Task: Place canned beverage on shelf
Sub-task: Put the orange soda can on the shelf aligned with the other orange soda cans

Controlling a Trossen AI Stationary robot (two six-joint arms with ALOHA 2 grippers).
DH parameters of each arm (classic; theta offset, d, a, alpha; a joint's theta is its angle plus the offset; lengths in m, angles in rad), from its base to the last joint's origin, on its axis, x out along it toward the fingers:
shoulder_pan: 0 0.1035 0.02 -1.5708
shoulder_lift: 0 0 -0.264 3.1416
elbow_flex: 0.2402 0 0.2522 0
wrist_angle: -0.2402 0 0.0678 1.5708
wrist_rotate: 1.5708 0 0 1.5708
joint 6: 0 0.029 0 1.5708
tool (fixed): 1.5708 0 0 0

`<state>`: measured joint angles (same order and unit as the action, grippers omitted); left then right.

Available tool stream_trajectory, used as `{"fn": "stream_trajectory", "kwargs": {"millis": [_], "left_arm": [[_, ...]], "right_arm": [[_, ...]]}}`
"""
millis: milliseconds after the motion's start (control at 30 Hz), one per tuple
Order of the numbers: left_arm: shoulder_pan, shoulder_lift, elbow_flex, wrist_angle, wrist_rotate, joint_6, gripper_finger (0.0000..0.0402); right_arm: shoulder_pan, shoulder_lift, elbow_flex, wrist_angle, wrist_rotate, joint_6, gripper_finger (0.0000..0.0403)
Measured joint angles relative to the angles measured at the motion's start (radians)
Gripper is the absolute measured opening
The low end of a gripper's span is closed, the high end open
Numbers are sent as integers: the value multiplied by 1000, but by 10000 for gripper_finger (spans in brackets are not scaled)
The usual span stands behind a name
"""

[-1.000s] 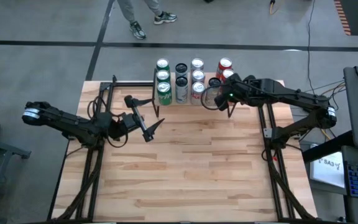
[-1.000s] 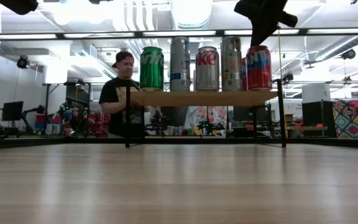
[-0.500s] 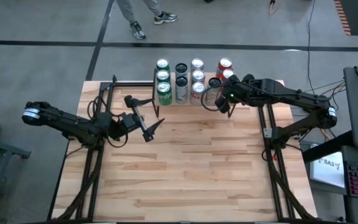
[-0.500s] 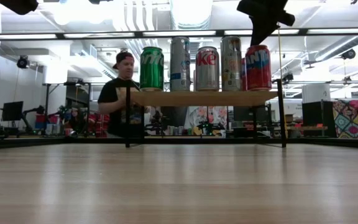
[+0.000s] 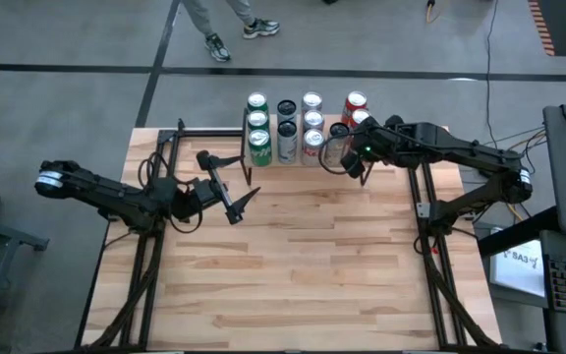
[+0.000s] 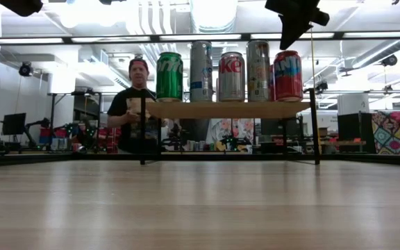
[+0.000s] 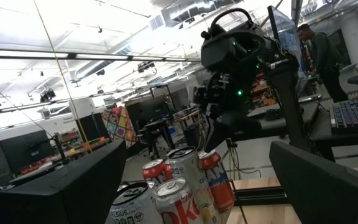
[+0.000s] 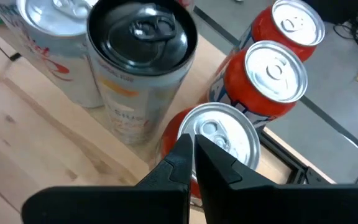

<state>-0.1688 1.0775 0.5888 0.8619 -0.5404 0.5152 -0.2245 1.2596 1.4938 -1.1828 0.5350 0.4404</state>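
Cans crowd the shelf (image 6: 228,110), and that is my risk: my right gripper (image 5: 359,162), fingers pressed together and holding nothing, hangs just above the red can (image 8: 219,144) at the shelf's right end. If I dip or swing sideways, I judge I would tip it into the black-topped can (image 8: 143,46) beside it. My left gripper (image 5: 232,192) waits spread wide near the green can (image 5: 259,147), off the shelf's left corner.

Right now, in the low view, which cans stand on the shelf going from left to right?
Green can → tall slim silver-and-blue can → silver can with red lettering → tall pale can → red can, all on the shelf.
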Motion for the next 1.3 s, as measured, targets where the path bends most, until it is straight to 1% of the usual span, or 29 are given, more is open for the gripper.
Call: {"fn": "stream_trajectory", "kwargs": {"millis": [400,800,900,1000,1100,1167,1233,1300], "left_arm": [[0,0,0,-6,0,0,382],[0,0,0,-20,0,-27,382],[0,0,0,-28,0,-35,381],[-1,0,0,-35,0,-50,382],[-1,0,0,-40,0,-65,381],[-1,0,0,-44,1,-76,381],[-1,0,0,-43,1,-85,382],[-1,0,0,-44,1,-89,381]], "right_arm": [[8,-2,26,9,11,-14,9],[121,2,30,13,13,49,9],[154,4,30,11,-8,81,9],[175,4,30,3,-99,102,9],[181,4,30,-62,-162,203,9],[180,4,30,-150,-175,270,9],[178,4,30,-248,-161,334,9],[176,4,29,-332,-111,384,9]]}}
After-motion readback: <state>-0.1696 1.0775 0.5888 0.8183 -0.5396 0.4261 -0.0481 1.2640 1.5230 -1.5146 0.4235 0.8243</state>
